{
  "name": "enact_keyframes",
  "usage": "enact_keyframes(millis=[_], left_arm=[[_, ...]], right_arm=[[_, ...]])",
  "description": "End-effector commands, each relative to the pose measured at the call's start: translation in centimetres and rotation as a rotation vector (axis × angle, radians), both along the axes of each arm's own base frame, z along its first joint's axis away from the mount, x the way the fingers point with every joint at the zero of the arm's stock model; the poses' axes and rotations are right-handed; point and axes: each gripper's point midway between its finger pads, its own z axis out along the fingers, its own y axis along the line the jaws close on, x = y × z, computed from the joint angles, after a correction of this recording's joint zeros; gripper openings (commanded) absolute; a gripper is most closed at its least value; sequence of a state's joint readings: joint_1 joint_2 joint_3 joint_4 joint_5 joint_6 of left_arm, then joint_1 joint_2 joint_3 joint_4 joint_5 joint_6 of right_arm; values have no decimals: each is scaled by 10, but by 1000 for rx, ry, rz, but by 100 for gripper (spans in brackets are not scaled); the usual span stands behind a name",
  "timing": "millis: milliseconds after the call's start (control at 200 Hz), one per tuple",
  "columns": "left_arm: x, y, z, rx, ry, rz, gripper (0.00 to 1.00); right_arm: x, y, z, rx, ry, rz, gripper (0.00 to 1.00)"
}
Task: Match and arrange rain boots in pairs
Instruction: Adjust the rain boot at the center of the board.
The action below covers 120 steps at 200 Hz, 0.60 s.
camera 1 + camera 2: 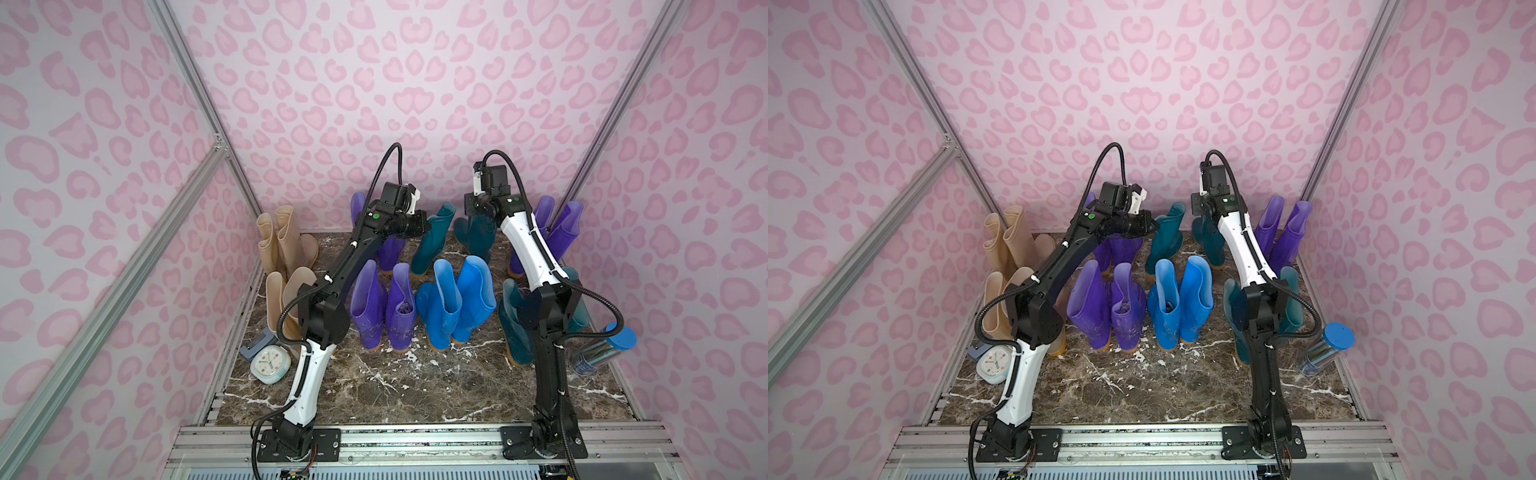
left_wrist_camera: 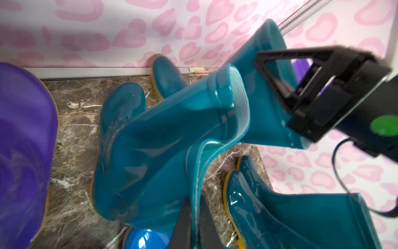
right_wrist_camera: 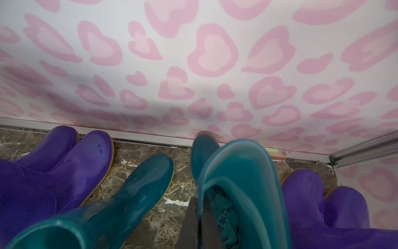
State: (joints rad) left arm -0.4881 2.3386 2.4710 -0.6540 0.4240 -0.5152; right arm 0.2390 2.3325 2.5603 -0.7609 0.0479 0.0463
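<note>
Only one piece of writing can be read: Chinese characters (image 3: 224, 217) printed down the pale lining inside the lettered teal boot (image 3: 243, 172). The top two look like 江苏; the third is unclear. The right fingers (image 3: 191, 222) are clamped on that boot's rim, and the right arm (image 1: 528, 249) is stretched to the back row with its wrist turned down. The left arm (image 1: 332, 282) reaches forward and inward, wrist bent sideways. The left fingers (image 2: 184, 224) pinch the rim of the leaning teal boot (image 2: 155, 155), which stands just beside the other near the back wall. On the marble tabletop (image 1: 374, 386) the remaining rain boots (image 1: 473, 299) stand in colour pairs: beige at the left, then purple, blue and teal. A clock (image 1: 270, 363) sits at the front left, its dial too small to read.
</note>
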Motion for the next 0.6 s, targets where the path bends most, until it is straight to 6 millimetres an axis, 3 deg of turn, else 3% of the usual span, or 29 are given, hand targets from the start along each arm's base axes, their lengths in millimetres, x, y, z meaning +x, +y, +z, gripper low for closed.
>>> enact_keyframes(millis=[0,75,105,165,205,270,350,410,595], left_arm=[[13,-7,28,-82,-88,8,2],[17,-6,29,-81,-96,27,2],[18,-6,29,-85,-97,27,2],[19,-8,25,-93,-80,24,2],[17,-10,24,-98,-75,14,3],[17,-9,19,-87,-61,16,6],[14,-7,18,-76,-56,8,12],[12,-7,20,-83,-52,-5,14],[3,0,31,-65,-58,-19,43]], right_arm=[[0,6,15,40,-38,-11,0],[0,9,12,60,-41,1,0],[-4,11,25,82,-64,16,0],[-7,20,22,118,-46,65,4],[-9,25,21,134,-34,87,11],[-12,28,22,138,-26,103,36],[-18,29,35,135,-40,135,39],[-23,26,51,132,-72,143,46],[-46,2,87,65,-146,133,61]])
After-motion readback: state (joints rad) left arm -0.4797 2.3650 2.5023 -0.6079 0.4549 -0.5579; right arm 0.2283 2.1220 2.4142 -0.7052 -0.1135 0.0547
